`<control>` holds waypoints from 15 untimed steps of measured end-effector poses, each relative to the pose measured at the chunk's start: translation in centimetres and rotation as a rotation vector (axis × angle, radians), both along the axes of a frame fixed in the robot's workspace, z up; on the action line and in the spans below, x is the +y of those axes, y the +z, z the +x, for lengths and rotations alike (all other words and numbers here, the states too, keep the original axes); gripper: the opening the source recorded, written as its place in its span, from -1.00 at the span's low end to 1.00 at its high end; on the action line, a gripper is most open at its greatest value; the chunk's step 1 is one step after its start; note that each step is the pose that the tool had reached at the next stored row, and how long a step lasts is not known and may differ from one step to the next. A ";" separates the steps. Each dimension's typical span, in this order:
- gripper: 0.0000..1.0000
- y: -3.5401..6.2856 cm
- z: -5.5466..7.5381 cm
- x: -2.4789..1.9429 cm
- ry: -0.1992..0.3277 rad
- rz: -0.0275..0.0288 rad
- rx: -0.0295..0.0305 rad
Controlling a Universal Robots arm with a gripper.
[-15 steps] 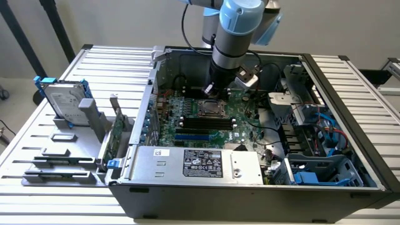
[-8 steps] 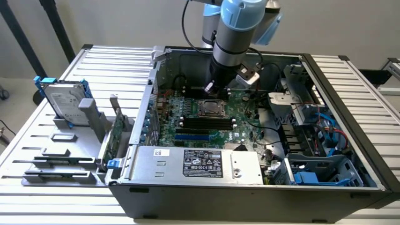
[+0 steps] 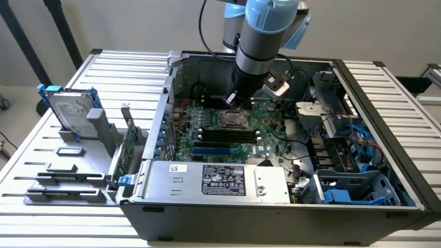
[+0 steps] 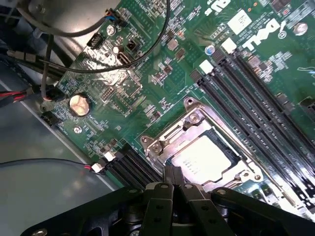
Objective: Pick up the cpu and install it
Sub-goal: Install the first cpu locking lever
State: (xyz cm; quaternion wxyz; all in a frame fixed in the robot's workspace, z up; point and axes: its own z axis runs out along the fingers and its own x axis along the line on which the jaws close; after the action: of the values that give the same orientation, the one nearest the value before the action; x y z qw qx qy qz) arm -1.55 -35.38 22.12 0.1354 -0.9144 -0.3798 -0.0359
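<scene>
Black claw [image 4: 173,183] hanging right over the socket, fingers pressed together, pinching nothing.

Sitting flat in the shiny metal socket frame [image 4: 162,142] on the green board [image 4: 147,73]: the cpu [image 4: 206,158], a small silver square, just past the fingertips and a bit lower. Lying with no long side, being square. Reaching down into the open computer case [image 3: 386,155] in the exterior view, one arm [image 3: 258,51] only, straight above the socket.
</scene>
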 end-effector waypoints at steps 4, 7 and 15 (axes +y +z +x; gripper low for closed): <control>-0.79 0.79 -0.1 -0.65 0.000 0.0002 0.0007; -0.79 1.31 -0.2 -1.11 0.000 0.0003 0.0011; -0.79 2.80 -0.4 -2.30 0.000 0.0001 0.0024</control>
State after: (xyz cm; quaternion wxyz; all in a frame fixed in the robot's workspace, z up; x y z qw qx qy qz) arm -1.96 -37.68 24.93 0.1359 -0.9144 -0.3796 -0.0348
